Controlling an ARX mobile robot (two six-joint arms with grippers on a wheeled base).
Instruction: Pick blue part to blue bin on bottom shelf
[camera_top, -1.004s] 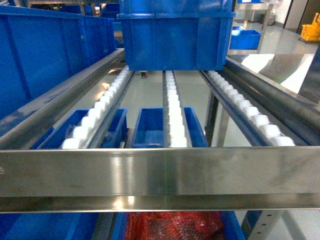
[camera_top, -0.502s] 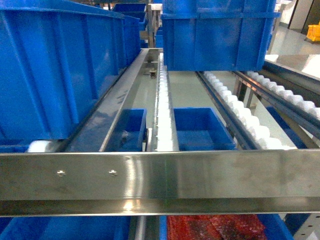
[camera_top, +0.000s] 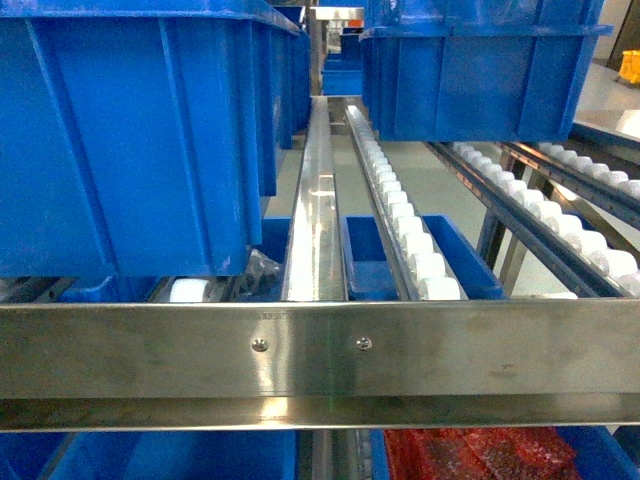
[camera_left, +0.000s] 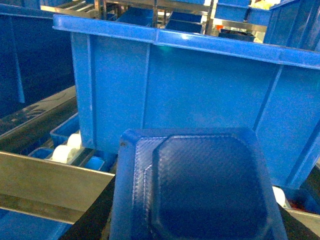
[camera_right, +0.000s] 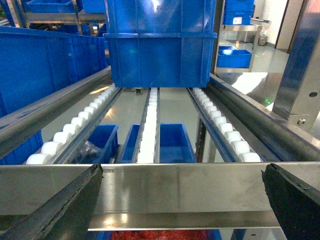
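A shiny stainless-steel rack (camera_top: 320, 350) with white roller tracks (camera_top: 405, 215) fills this bright warehouse aisle with its pale glossy floor. The left gripper (camera_left: 197, 187) carries a dark blue moulded plastic part with a raised octagonal face (camera_left: 200, 192), though its fingers are partly hidden beneath it. The right gripper (camera_right: 182, 197) hangs wide open, empty, at the front rail. So the pick looks done; the placing remains. Small open blue bins (camera_right: 172, 142) wait on the bottom shelf below, large blue crates (camera_top: 130, 130) above.

Two large blue plastic bins (camera_top: 130, 140) (camera_top: 480, 70) are carried on the white roller tracks (camera_top: 400, 215) of the shiny stainless-steel rack (camera_top: 320, 360), behind its front rail.
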